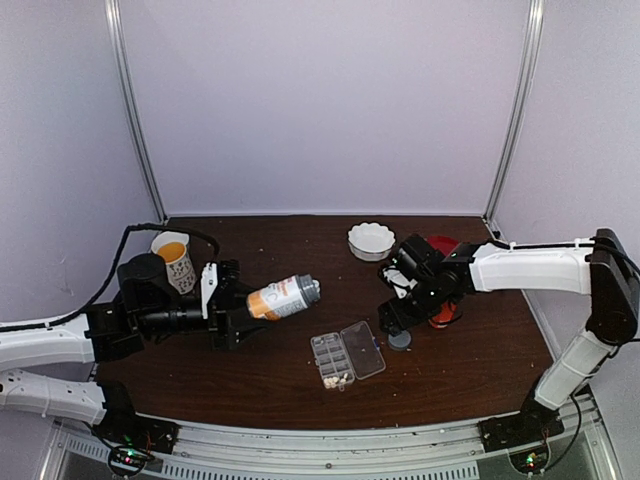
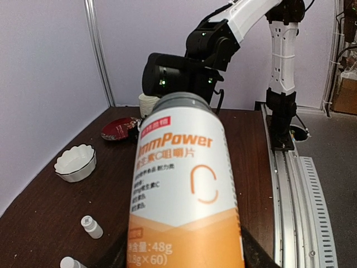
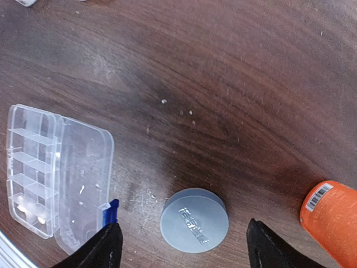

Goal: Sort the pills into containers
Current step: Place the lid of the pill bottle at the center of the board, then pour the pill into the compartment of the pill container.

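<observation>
The clear organiser box point(image 1: 347, 357) lies open in the middle of the table, its containers point(image 3: 30, 167) beside the flat lid point(image 3: 83, 178). Pale pills point(image 3: 22, 207) show in the near cells point(image 1: 335, 378). My left gripper point(image 1: 245, 305) is shut on an orange and white bottle point(image 1: 283, 298), holding it sideways above the table with its grey neck pointing right. In the left wrist view the bottle point(image 2: 184, 184) fills the frame between my fingers point(image 2: 254, 251). My right gripper point(image 3: 187, 245) stands open just above a grey cap point(image 3: 194, 220) that lies flat on the table point(image 1: 400, 340).
An orange bottle point(image 3: 332, 215) stands just right of the cap. A white bowl point(image 1: 371, 240) and a red plate point(image 1: 445, 245) sit at the back. A paper cup point(image 1: 173, 258) stands back left. Two tiny white bottles point(image 2: 91, 226) are under the left arm.
</observation>
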Controlling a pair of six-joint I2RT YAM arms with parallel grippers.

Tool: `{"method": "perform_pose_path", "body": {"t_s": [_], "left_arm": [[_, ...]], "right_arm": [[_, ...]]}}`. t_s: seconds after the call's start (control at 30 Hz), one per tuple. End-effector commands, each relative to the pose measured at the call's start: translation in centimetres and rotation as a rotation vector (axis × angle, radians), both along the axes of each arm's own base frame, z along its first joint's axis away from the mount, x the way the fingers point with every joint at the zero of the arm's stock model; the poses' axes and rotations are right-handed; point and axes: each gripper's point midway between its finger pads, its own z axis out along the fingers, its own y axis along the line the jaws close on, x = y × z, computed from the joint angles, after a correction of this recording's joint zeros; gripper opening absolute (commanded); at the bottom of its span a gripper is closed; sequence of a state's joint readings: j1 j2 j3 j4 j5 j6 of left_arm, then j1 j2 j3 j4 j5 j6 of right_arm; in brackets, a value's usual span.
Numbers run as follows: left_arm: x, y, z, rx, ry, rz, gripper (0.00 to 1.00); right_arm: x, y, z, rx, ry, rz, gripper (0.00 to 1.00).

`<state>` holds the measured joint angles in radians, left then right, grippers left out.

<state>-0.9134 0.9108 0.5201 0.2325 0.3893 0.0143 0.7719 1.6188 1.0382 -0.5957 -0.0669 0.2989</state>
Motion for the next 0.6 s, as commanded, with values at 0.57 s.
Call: {"method": "perform_pose_path", "body": {"t_s": [0.57], "left_arm": [[-0.6,-2.1,-2.4,0.019,-0.074,-0.019,0.00]], "right_arm": [[5.7,3.2,9.8,0.302,-0.363,-0.008,1.00]]}}
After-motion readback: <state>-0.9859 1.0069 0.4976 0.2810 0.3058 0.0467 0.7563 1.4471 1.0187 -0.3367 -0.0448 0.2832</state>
